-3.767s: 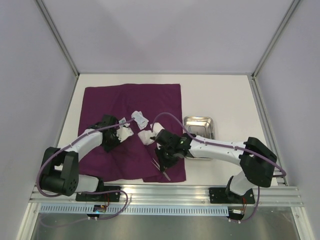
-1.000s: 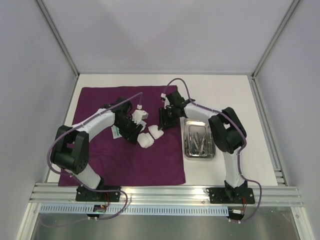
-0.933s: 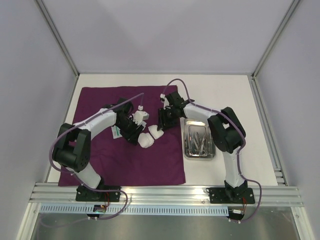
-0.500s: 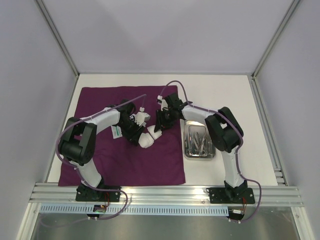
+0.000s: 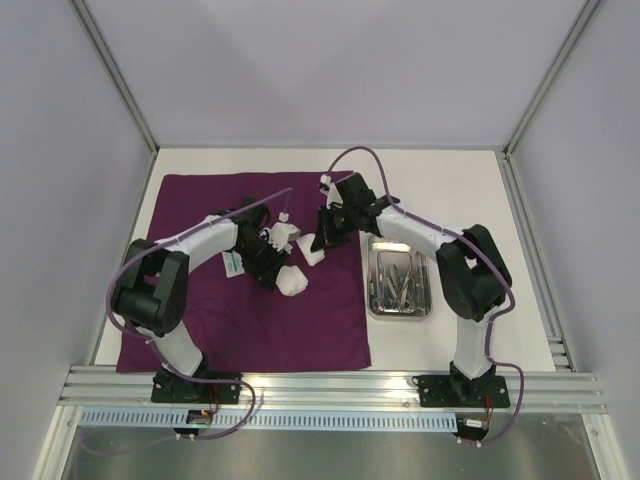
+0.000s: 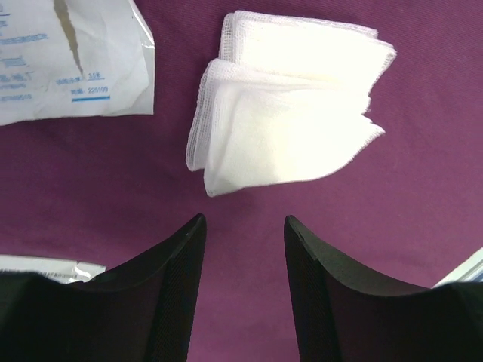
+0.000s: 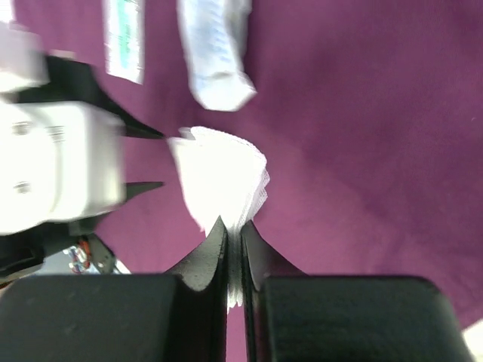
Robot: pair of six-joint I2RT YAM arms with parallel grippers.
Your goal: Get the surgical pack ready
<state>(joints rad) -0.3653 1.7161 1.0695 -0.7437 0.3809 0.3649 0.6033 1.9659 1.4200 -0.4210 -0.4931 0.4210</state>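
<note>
- While the right gripper (image 7: 234, 235) hangs over the purple cloth (image 5: 300, 330), its jaws are pressed together on the lower edge of a gauze square (image 7: 220, 188). The free part fans out beyond the tips. It looks raised off the cloth, though blur makes that hard to swear to.
- Over to the left gripper (image 6: 243, 230): spread wide, nothing between the fingers, poised just short of a second gauze pile (image 6: 287, 143) lying flat on the cloth.
- How will gauze handle? Featherlight, soft and floppy, I'd say. It has no stiffness, so it will droop, and the layers may peel apart.
- My read is to bite through the whole thickness at a folded edge. A modest squeeze should be enough.
- That pile shows two folded pieces overlapping, and the corner nearest the open jaws looks like the place to take hold.
- The steel tray (image 5: 371, 292) sits on the bare table just beside the cloth's right edge. Thin metal instruments (image 5: 398, 280) lie inside it. It is near the right gripper.
- Now the tight spot: both grippers crowd the middle of the cloth. The right wrist view shows the left gripper's open tips just beside the held gauze.
- A printed packet (image 6: 75, 68) lies near the pile, and a careless sweep could drag it along.
- Toward the tray the way looks open. The rim is the edge to clear, since a dangling corner could catch there.
</note>
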